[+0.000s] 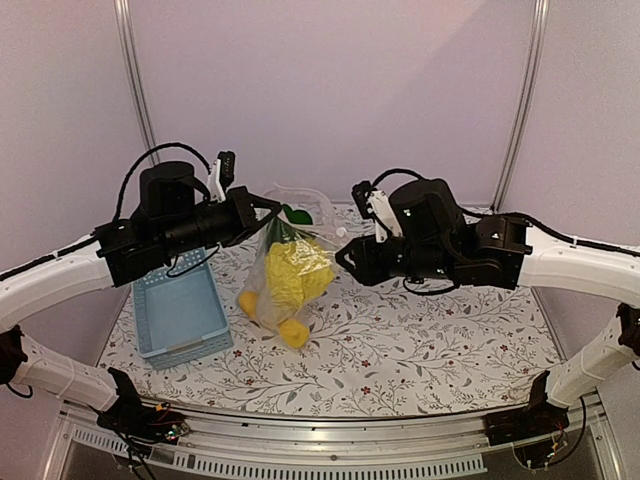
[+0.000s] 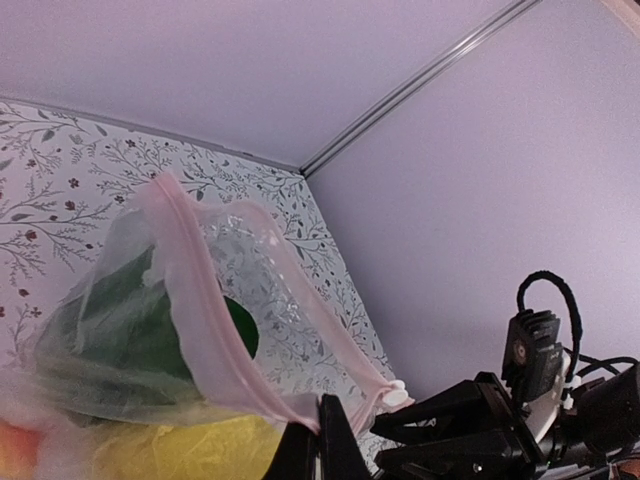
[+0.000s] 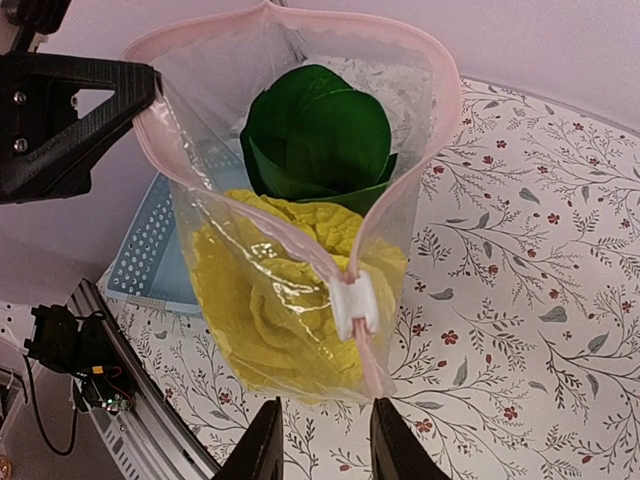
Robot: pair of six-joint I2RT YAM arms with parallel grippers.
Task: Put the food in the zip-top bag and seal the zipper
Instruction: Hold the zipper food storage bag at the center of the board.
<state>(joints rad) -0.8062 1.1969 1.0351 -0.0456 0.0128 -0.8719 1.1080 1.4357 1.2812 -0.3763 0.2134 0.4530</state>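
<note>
The zip-top bag (image 1: pixel 285 265) hangs above the table between my two grippers, mouth open. Inside it are the dark-green bok choy (image 3: pixel 315 135) and the pale-yellow napa cabbage (image 3: pixel 275 310). A round yellow fruit (image 1: pixel 248 300) and an orange-yellow one (image 1: pixel 294 333) show at its lower end. My left gripper (image 2: pixel 318 440) is shut on the pink zipper strip (image 2: pixel 200 310) at one end of the mouth. The white slider (image 3: pixel 355 305) sits at the other end. My right gripper (image 3: pixel 322 445) stands just below that end, jaws apart and not touching the plastic.
A light-blue slotted basket (image 1: pixel 180 310) lies on the floral tablecloth (image 1: pixel 420 340) to the left of the bag. Pale walls with metal posts close the back. A metal rail (image 1: pixel 330 440) runs along the near edge.
</note>
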